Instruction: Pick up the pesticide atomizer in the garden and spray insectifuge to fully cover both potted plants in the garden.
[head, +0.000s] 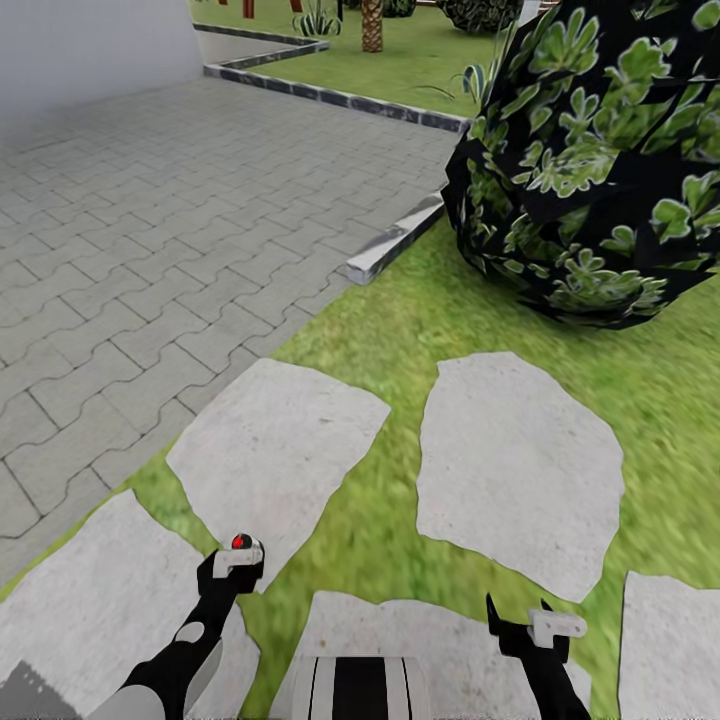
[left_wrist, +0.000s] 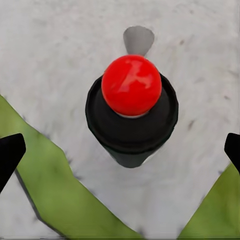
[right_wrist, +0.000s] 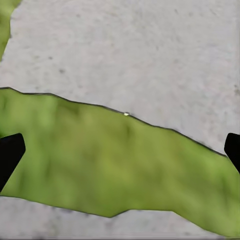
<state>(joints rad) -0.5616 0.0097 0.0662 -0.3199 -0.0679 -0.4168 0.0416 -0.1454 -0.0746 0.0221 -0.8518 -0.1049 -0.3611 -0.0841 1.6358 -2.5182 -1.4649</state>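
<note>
Head view: the pesticide atomizer (head: 241, 542) shows as a small red knob at the tip of the left gripper (head: 232, 572), low in the picture over a pale stepping stone (head: 275, 450). The right gripper (head: 522, 622) hangs over another slab near the robot's base. Lawn (head: 400, 330) runs between the stones. Grey block paving (head: 150, 220) lies wide and bare to the left, edged by a stone curb (head: 395, 240). A dark leafy bush (head: 600, 160) crowds the far right.

Left wrist view: the atomizer (left_wrist: 131, 100) is seen end-on, a round black body with a glossy red ball on top and a sliver of white at its lower edge. Its long axis runs along the camera's line, with the red end toward the camera and its base toward the stone (left_wrist: 50, 50). The left gripper's (left_wrist: 121, 150) fingertips (left_wrist: 10, 152) sit at the picture's edges, well apart from the bottle. I cannot tell whether it is gripped.

Right wrist view: the right gripper (right_wrist: 120, 155) is spread wide with nothing between its fingers, above grass (right_wrist: 100, 160) and stone (right_wrist: 150, 50).
</note>
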